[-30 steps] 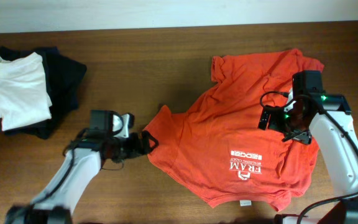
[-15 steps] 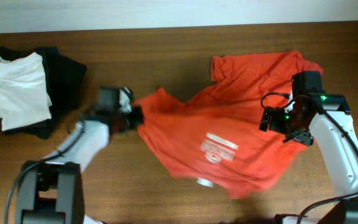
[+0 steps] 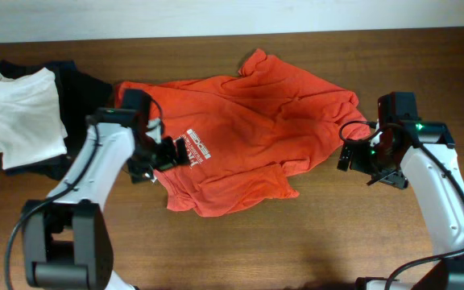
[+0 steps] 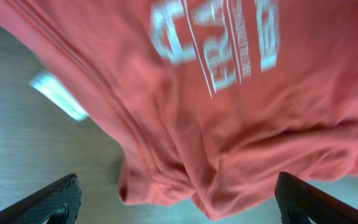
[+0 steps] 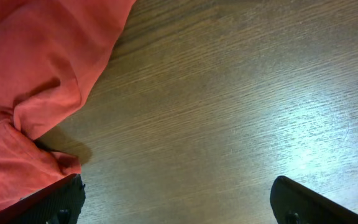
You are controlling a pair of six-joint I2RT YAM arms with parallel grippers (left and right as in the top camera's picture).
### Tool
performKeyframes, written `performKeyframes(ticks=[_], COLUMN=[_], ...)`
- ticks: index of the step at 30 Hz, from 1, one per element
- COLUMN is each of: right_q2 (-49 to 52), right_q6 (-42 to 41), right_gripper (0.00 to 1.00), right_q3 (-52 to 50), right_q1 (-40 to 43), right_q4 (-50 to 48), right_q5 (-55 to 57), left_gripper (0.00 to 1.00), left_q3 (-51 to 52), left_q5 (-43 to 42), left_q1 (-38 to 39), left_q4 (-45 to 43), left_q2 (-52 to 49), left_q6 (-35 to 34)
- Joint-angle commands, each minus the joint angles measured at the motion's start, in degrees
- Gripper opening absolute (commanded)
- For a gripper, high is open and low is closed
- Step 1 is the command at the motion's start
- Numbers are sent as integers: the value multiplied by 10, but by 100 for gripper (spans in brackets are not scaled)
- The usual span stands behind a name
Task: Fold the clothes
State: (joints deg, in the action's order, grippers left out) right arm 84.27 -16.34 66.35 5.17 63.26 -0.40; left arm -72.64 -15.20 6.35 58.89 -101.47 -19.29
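The clothes, an orange-red T-shirt (image 3: pixel 248 121), lie crumpled across the middle of the table, with the white lettering (image 3: pixel 196 149) facing up near the left side. My left gripper (image 3: pixel 166 155) hovers over that left part, open. In the left wrist view the T-shirt (image 4: pixel 241 124) fills most of the picture and a bunched fold reaches down between the wide-apart fingers (image 4: pixel 55 199), which hold nothing; the left gripper (image 4: pixel 182 208) is open. My right gripper (image 3: pixel 359 157) stands open just right of the shirt's right edge. The right wrist view shows the right gripper (image 5: pixel 179 208) over bare wood, shirt (image 5: pixel 36 81) at its left.
A folded white garment (image 3: pixel 24 117) lies on dark folded garments (image 3: pixel 87 93) at the table's far left, close to my left arm. The table's back edge meets a pale wall (image 3: pixel 232 16). Bare wood (image 3: pixel 296 242) shows in front of the shirt.
My left gripper pulled the shirt leftward and away from the front edge, then let go. The shirt now lies bunched in the middle. The right arm stayed put.
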Motion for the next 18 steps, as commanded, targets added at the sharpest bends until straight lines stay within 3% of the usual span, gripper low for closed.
performKeyframes(ticks=[1, 5, 6, 7, 8, 9, 11, 12, 13, 14, 15, 18], right_q2=[-3, -3, -3, -3, -3, -3, -3, -3, -3, -3, -3, -3], right_q6=[0, 0, 0, 0, 0, 0, 0, 0, 0, 0, 0, 0], right_gripper=[99, 99, 99, 99, 99, 99, 99, 99, 99, 99, 99, 99], right_q3=[5, 5, 5, 5, 5, 5, 5, 5, 5, 5, 5, 5], right_q1=[2, 2, 2, 2, 2, 2, 2, 2, 2, 2, 2, 2], right_q4=[4, 4, 5, 6, 7, 9, 9, 9, 9, 9, 9, 9], right_q5=[11, 11, 11, 11, 11, 11, 11, 11, 11, 11, 11, 11], left_gripper=[97, 75, 58, 25, 8, 1, 0, 0, 11, 78, 99, 99], left_q3=[77, 169, 180, 183, 180, 171, 118, 88, 60, 26, 10, 9], left_q5=[-11, -10, -7, 31, 76, 118, 207, 205, 199, 152, 108, 6], left_q1=[35, 68, 70, 68, 62, 53, 0, -27, -47, -70, -77, -68], left_q4=[-10, -114, -139, -161, -170, -170, -154, -142, -129, -116, -97, -4], left_q2=[-10, -10, -10, -10, -9, -10, -10, -9, -9, -10, -10, -10], left_q6=[-51, -60, -60, -60, -60, -60, -59, -59, -58, -28, -23, -24])
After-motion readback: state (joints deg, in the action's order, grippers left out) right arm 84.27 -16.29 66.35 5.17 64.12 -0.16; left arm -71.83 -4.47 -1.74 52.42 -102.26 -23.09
